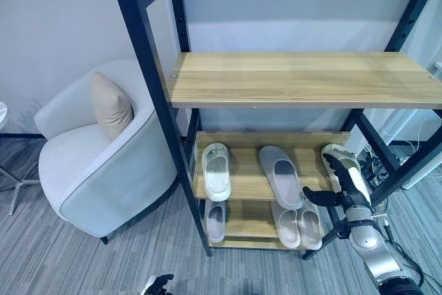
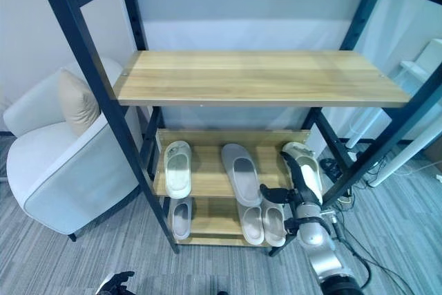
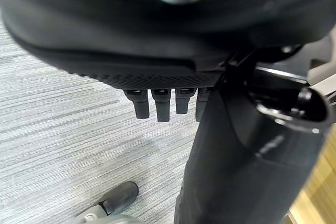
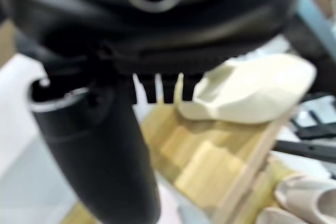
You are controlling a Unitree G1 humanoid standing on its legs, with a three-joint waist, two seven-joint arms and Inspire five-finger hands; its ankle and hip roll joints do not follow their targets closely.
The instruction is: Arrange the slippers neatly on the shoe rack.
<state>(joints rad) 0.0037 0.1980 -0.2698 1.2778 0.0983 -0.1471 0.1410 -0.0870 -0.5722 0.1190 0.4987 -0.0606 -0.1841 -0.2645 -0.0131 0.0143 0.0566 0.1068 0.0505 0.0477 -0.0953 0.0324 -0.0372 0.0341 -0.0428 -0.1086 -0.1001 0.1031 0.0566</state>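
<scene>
Slippers fill the two low shelves of the shoe rack. Nearest, at the bottom edge of the frame, the left hand hangs idle with fingers loosely open, holding nothing. At lower right, the right hand reaches straight, relaxed fingers over the cream slipper at the middle shelf's right end, touching or nearly so, not gripping. That slipper's long axis runs front to back, continuing the hand's line. Left of it lie a grey slipper and a white slipper.
</scene>
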